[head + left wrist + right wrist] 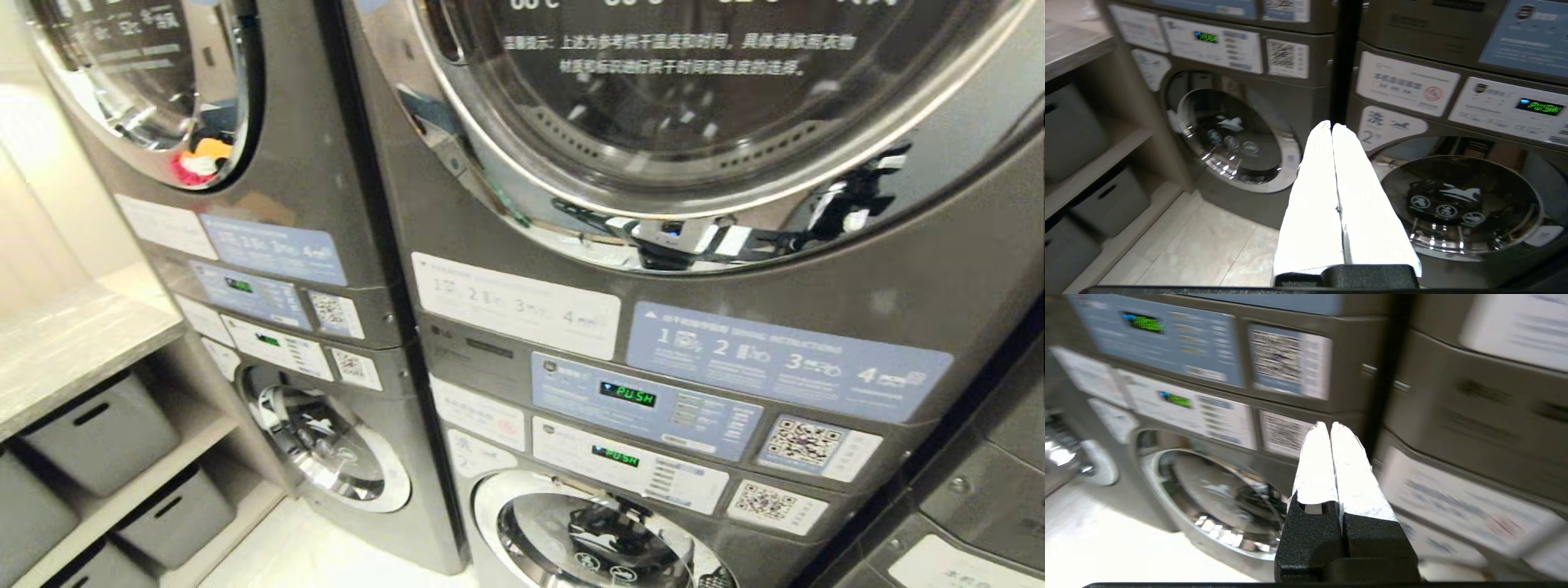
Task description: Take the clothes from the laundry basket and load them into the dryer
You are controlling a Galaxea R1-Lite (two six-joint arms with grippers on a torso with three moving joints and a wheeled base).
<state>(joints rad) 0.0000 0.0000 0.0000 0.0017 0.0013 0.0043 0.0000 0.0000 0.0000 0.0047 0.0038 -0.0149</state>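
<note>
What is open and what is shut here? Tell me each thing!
Upper dryer door: shut.
Lower washer door: shut.
Neighbour's lower door: shut.
Green display: lit.
Left gripper: fingers shut, empty.
Right gripper: fingers shut, empty.

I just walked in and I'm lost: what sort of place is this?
Most likely a self-service laundromat. Stacked front-loading machines with round glass doors stand side by side, each bearing numbered instruction stickers, QR code labels and a green lit display. Grey storage bins sit on shelves beside them.
</note>
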